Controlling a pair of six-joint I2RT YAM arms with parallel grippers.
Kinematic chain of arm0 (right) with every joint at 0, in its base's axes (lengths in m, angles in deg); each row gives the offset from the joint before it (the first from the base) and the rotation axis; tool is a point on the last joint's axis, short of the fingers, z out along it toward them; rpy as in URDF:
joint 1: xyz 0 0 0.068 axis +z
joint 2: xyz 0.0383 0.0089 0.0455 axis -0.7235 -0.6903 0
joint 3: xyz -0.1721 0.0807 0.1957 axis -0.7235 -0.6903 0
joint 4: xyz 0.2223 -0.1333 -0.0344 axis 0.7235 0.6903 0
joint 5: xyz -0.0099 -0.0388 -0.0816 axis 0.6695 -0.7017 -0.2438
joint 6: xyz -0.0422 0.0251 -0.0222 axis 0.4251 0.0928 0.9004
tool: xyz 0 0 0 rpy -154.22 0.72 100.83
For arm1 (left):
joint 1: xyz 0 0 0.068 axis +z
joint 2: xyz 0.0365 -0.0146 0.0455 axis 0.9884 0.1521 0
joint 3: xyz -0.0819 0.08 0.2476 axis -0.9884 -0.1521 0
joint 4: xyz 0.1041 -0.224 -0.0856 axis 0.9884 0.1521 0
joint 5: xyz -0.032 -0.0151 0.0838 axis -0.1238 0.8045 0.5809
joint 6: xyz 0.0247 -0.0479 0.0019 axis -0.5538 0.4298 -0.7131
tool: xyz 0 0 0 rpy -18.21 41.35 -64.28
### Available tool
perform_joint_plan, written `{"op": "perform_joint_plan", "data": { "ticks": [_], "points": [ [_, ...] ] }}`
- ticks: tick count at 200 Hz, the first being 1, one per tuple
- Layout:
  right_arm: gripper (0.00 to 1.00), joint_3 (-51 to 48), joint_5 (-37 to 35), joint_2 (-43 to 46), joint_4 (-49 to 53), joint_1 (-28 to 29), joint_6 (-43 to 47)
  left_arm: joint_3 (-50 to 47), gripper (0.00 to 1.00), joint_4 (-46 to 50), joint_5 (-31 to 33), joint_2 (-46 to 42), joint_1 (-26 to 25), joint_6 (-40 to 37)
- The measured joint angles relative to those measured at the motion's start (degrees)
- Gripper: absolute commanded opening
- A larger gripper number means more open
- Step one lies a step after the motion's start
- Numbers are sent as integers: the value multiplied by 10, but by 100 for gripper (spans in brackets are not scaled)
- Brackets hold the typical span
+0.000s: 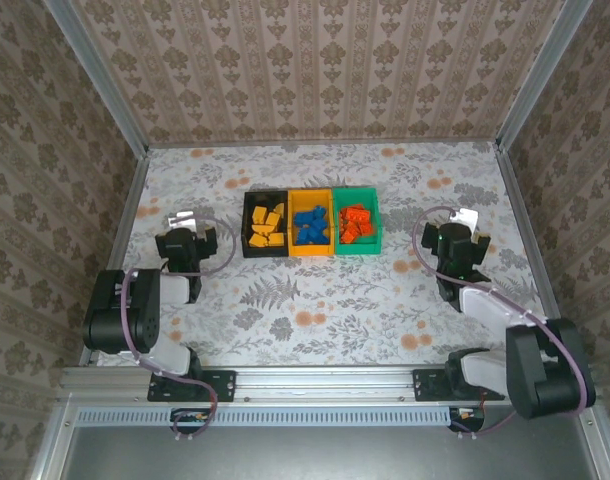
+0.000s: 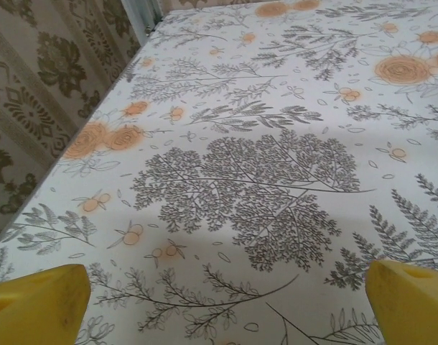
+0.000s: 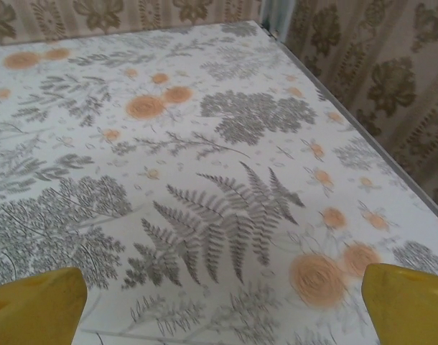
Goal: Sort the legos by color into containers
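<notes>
Three bins stand in a row at the table's middle back. The black bin [image 1: 249,222] holds several yellow-orange legos [image 1: 268,226]. Blue legos [image 1: 311,224] fill the yellow-orange bin [image 1: 311,251], and the green bin [image 1: 375,226] holds red-orange legos [image 1: 354,223]. My left gripper [image 1: 182,219] sits low at the left of the bins, open, with bare cloth between its yellow fingertips [image 2: 39,305]. At the right of the bins my right gripper [image 1: 466,218] is open too, its yellow fingertips [image 3: 406,302] wide apart over the floral cloth.
Patterned walls with metal rails [image 1: 125,205] enclose the table on the left, back and right. The floral cloth [image 1: 315,300] spreads between the bins and the arm bases.
</notes>
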Motion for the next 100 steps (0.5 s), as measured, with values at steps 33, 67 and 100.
{"op": "perform_joint_plan", "data": {
  "ticks": [33,67,100],
  "points": [
    [100,-2,57,-94,-133,-19,21,0,100,-17,-9,0,0,0],
    [100,-7,126,-176,-201,-22,43,0,100,-17,-10,0,0,0],
    [100,-9,148,-180,-229,-25,46,0,100,-17,-10,0,0,0]
  ]
}}
